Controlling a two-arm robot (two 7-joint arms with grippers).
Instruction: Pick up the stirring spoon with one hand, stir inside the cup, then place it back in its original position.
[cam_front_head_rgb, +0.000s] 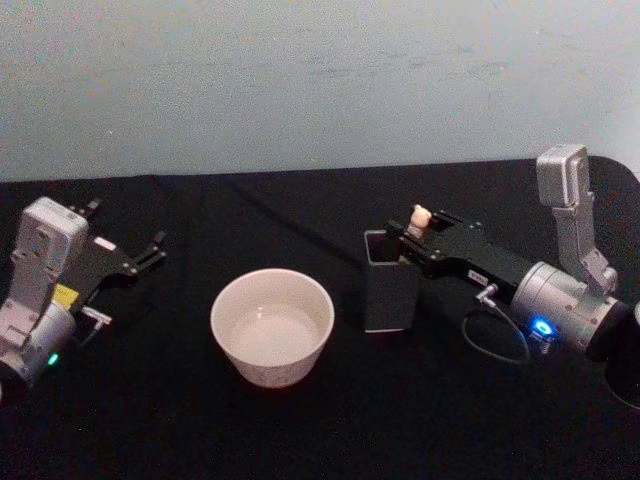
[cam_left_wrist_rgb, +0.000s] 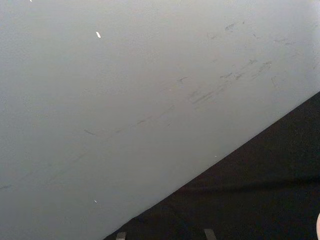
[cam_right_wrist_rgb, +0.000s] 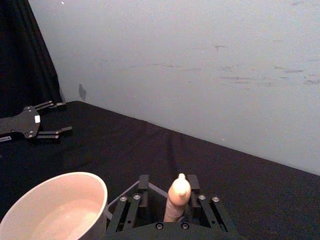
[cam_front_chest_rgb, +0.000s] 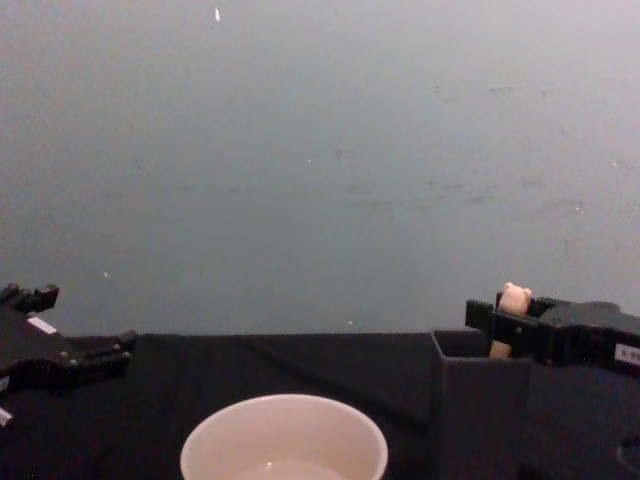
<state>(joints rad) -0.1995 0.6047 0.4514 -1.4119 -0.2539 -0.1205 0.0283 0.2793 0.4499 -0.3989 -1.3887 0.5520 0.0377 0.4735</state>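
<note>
Pale, scuffed wall (cam_front_head_rgb: 300, 80) backs a table (cam_front_head_rgb: 180, 430) draped in black, where a two-armed robot faces its work. At the middle of the table stands the cup (cam_front_head_rgb: 272, 322), wide, round and cream-white, upright with its mouth open to the head camera; the chest camera catches the cup (cam_front_chest_rgb: 284, 440) at the lower edge of its view. Just to the cup's right, close by but not touching, stands a dark grey square holder (cam_front_head_rgb: 390, 285). The stirring spoon (cam_front_head_rgb: 421, 214) stands upright in the holder's far right corner, its beige handle and tiny bear head poking up above the holder's top. The right gripper (cam_front_head_rgb: 412, 232) reaches in level from the table's right side and sits at the top of the holder, around the spoon's handle just under the bear head. From the right wrist camera the stirring spoon (cam_right_wrist_rgb: 177, 200) rises out of the middle of that claw, yet the claw merely brackets the spoon and does not pinch it yet. The left gripper (cam_front_head_rgb: 128, 228) is parked low at the table's left side, well apart from the cup, its claw spread wide and holding nothing; the left wrist camera shows wall and black tabletop.
</note>
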